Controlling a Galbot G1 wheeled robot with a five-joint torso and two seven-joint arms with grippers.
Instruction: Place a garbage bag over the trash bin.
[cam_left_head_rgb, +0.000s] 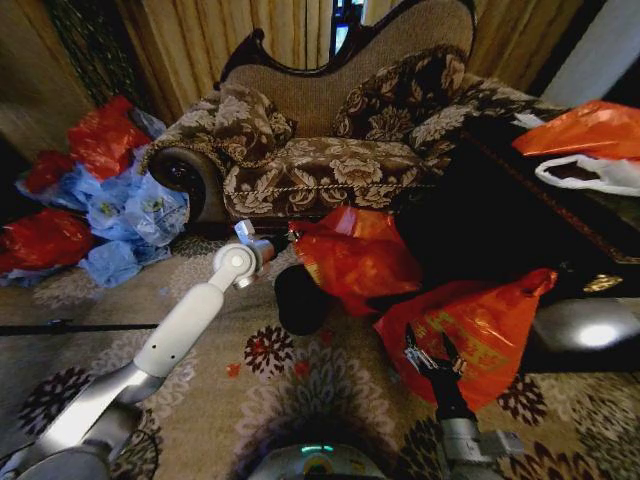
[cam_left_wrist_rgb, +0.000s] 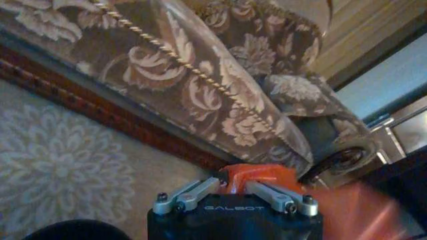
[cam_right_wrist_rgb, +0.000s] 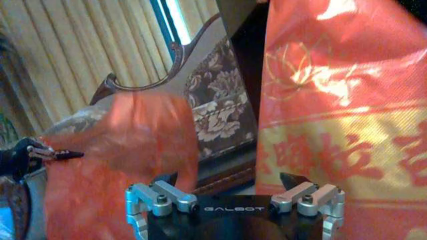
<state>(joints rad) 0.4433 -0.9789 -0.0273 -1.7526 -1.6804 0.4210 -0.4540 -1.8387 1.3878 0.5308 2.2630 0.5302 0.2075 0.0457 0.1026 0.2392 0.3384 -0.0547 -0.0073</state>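
A: L to R, head view. Bag pile (cam_left_head_rgb: 90, 200) upper left. Left gripper (cam_left_head_rgb: 262, 243) mid-frame, pinching the bag (cam_left_head_rgb: 355, 255) at its left edge.

B: Bin (cam_left_head_rgb: 303, 298)?

A: Just below-left of the bag, center, bag hangs beside it, not over the rim.

B: Right gripper (cam_left_head_rgb: 432, 352)?

A: Lower right, vs. the big printed bag (cam_left_head_rgb: 480, 325). Fingers spread in wrist view, holding nothing.

B: Risks?

A: One-sided pinch, thin film, so mouth prob. stays collapsed & slips. Right claw could snag the printed bag instead.
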